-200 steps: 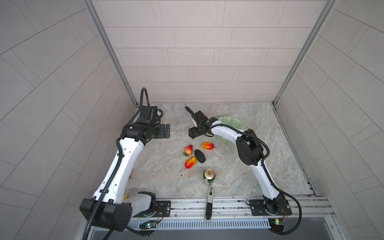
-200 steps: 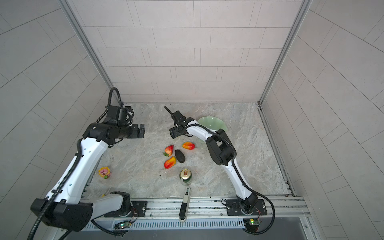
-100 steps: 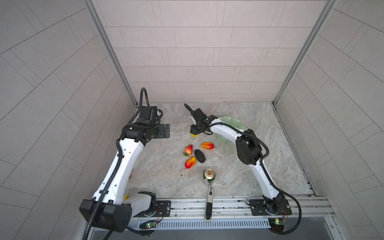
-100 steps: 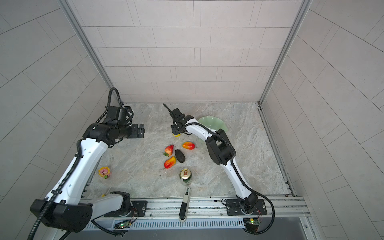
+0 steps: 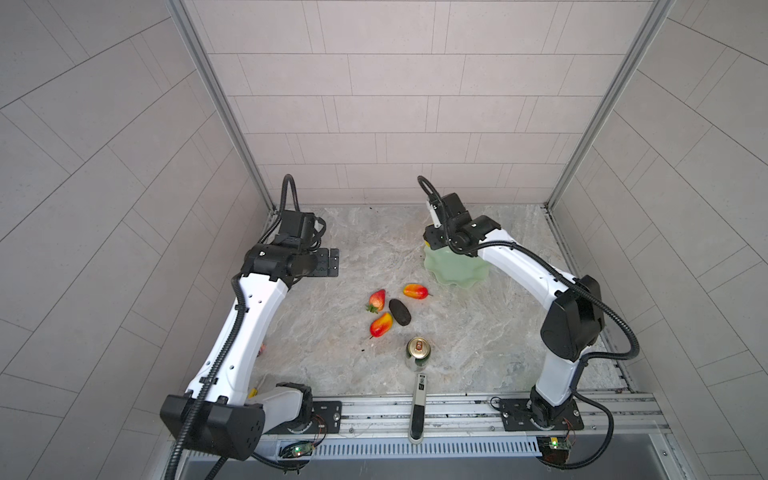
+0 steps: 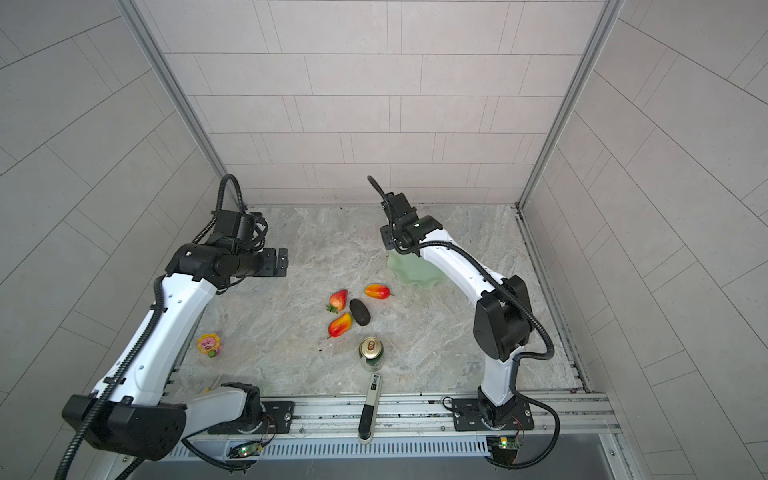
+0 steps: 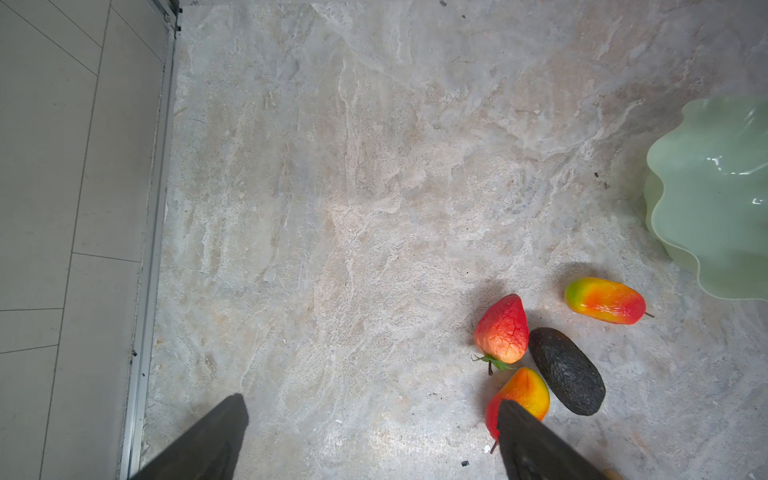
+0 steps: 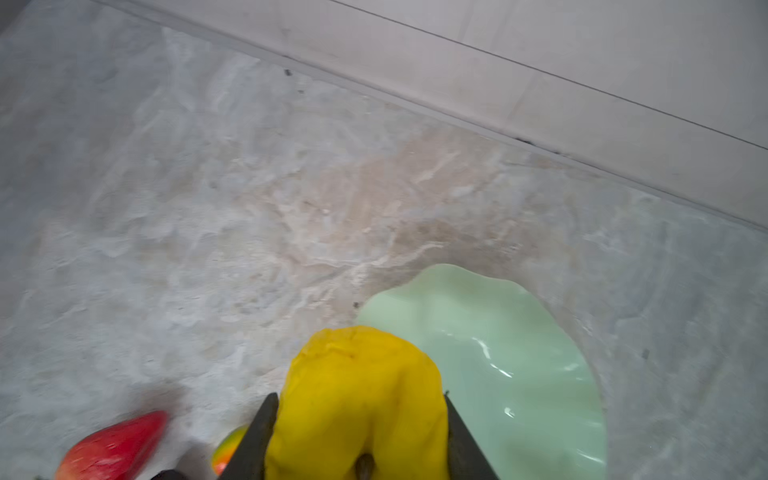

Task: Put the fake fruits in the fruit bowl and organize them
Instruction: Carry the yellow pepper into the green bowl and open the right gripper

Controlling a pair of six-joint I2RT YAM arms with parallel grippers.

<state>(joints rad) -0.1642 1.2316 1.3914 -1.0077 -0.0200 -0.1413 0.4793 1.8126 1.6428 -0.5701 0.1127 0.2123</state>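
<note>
Clamping the lumpy yellow fruit (image 8: 361, 374) in the right end effector (image 8: 359, 415), above the fruit bowl (image 8: 519, 332) rim.
Carried lengthwise along the fingers (image 8: 257, 436), free end jutting past the tips toward the fruit bowl; with the left end effector (image 7: 372, 402) spread, empty, well apart from it, and a mango (image 7: 604, 300) on the worktop (image 7: 332, 208) nearby, stem toward it.
</note>
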